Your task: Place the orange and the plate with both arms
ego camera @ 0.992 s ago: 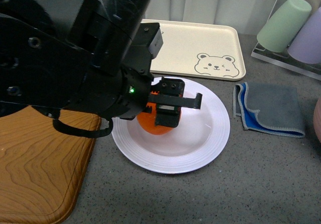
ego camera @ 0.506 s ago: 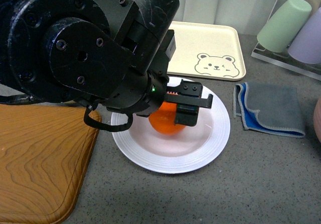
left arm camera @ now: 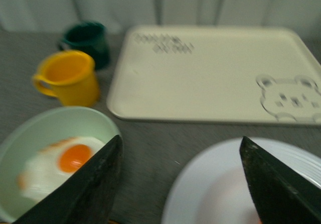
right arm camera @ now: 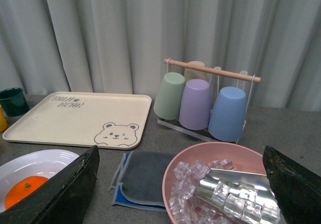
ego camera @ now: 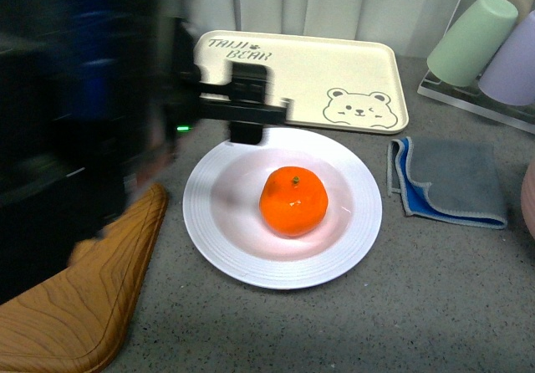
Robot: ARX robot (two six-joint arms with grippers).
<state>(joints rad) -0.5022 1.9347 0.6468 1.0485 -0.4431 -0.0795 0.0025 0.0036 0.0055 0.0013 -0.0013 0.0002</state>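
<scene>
The left arm is a bulky black mass, blurred, with a bluish sheen near its top and one small green light at the wrist. The left gripper has matte black wedge-shaped fingers tapering to points. The right gripper looks the same.

Left end effector, jaws apart

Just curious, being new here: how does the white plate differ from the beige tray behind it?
The plate is round, the tray rectangular. The plate is plain white with a ribbed rim; the tray is beige with a bear drawing. The orange sits on the plate, not the tray. Both lie flat on the table.
</scene>
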